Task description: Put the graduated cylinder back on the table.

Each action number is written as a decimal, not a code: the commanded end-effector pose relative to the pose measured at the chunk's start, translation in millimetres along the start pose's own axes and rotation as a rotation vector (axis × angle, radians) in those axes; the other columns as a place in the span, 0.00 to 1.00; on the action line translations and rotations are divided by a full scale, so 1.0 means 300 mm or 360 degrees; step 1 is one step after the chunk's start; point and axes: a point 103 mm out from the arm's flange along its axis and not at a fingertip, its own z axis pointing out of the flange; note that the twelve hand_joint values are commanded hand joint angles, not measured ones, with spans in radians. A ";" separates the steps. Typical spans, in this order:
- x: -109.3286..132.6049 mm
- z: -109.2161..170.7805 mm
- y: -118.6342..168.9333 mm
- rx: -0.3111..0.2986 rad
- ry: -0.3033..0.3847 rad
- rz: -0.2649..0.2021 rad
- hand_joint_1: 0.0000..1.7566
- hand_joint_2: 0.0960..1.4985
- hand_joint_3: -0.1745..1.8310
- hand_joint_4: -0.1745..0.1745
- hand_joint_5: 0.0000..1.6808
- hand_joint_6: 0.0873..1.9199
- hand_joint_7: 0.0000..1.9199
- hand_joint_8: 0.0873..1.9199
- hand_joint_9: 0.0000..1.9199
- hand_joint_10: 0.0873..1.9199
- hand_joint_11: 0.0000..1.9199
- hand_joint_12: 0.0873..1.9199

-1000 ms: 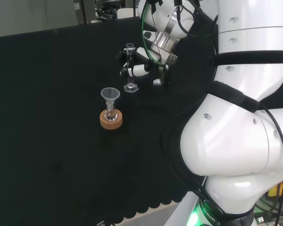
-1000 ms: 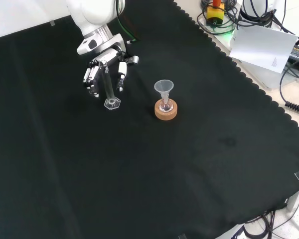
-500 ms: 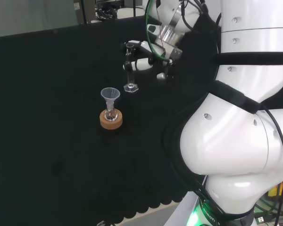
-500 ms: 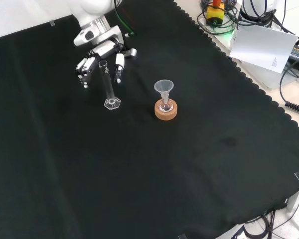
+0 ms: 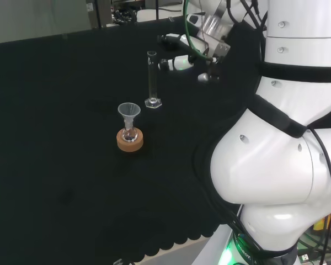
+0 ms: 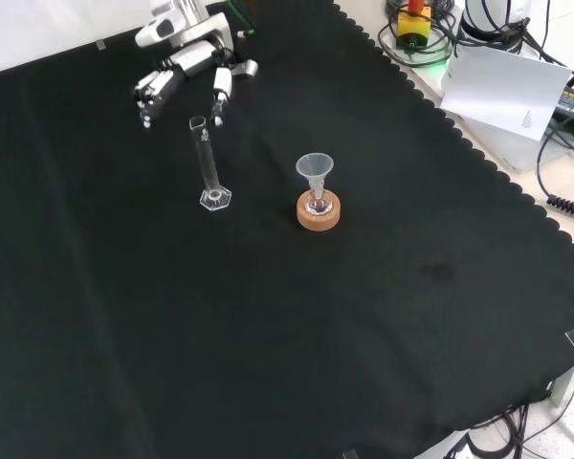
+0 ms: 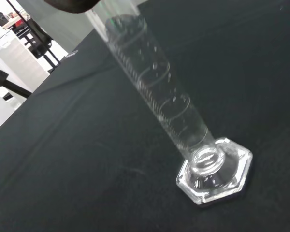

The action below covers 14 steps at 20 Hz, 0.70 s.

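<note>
Black cloth covered the desk (image 6: 440, 316), and on it the graduated cylinder (image 6: 208, 163) stood by itself on its hexagonal foot, just at nine o'clock of the small flask with a funnel (image 6: 315, 172) on the cork ring (image 6: 319, 212) in the front view. A second before, the hand (image 6: 177, 76) had been wrapped around the tube. Half a second later the fingers had parted near the rim. By this moment it had risen and drawn off toward twelve o'clock in the front view, its fingers spread and relaxed, holding nothing and well clear of the glass.

To my eye that meant the job was as good as finished: the cylinder was back on the cloth and released, with only the arm's retreat left.

The cylinder (image 5: 151, 77) stood upright, long axis vertical, open mouth up, base flat on the cloth. From the wrist camera the cylinder (image 7: 169, 111) merely looked slanted, and the foot sat squarely down.
</note>
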 end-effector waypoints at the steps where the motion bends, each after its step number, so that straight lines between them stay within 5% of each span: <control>1: 0.073 -0.211 -0.131 0.0027 -0.0185 0.0082 0.40 0.56 0.00 0.30 0.17 0.02 0.04 0.33 0.29 0.00 0.02 0.76; 3: 0.117 -0.264 -0.169 0.0084 -0.0213 0.0106 0.40 0.56 0.00 0.30 0.17 0.02 0.04 0.33 0.29 0.00 0.02 0.76; 14: 0.388 -0.474 -0.432 0.0042 -0.0392 0.0238 0.39 0.57 0.00 0.35 0.14 0.00 0.02 0.32 0.27 0.00 0.03 0.77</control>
